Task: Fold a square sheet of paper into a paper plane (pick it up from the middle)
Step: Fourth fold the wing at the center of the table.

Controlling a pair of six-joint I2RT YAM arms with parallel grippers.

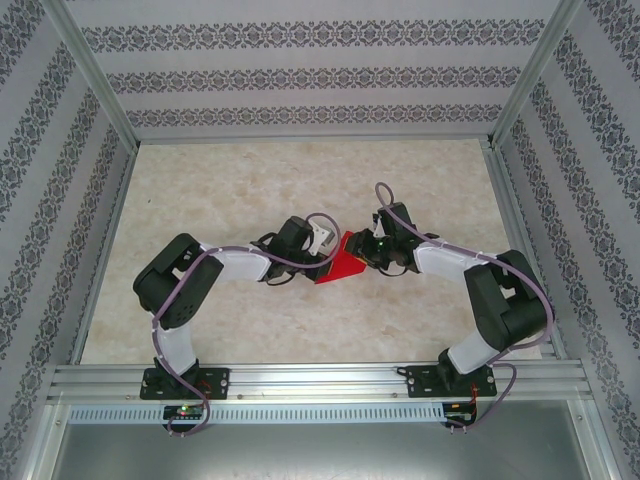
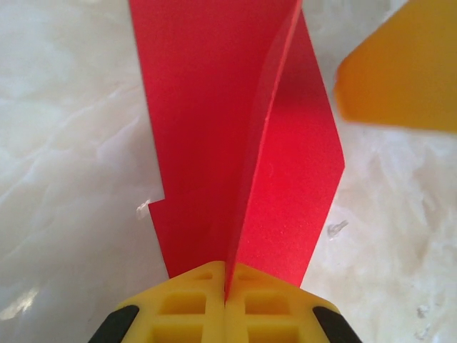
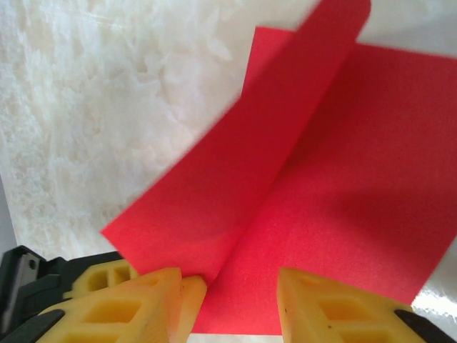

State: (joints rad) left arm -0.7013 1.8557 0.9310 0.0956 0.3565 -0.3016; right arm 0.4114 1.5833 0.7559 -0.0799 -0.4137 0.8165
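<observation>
The red sheet of paper (image 1: 340, 265) lies folded into a wedge at the table's middle, between the two arms. My left gripper (image 1: 322, 240) is shut on its raised centre crease. In the left wrist view the yellow pads (image 2: 193, 307) pinch the upright fold of the paper (image 2: 214, 128), and its wings spread to both sides. My right gripper (image 1: 368, 245) meets the paper from the other side. In the right wrist view its jaws (image 3: 235, 293) stand apart over the flat red paper (image 3: 335, 186). One flap curls up against the left finger (image 3: 143, 300).
The marble-patterned table (image 1: 250, 190) is ringed by an aluminium frame (image 1: 300, 378) and patterned walls. A blurred yellow finger of the right gripper (image 2: 400, 71) shows at the upper right of the left wrist view. Both arms reach inward from the near edge.
</observation>
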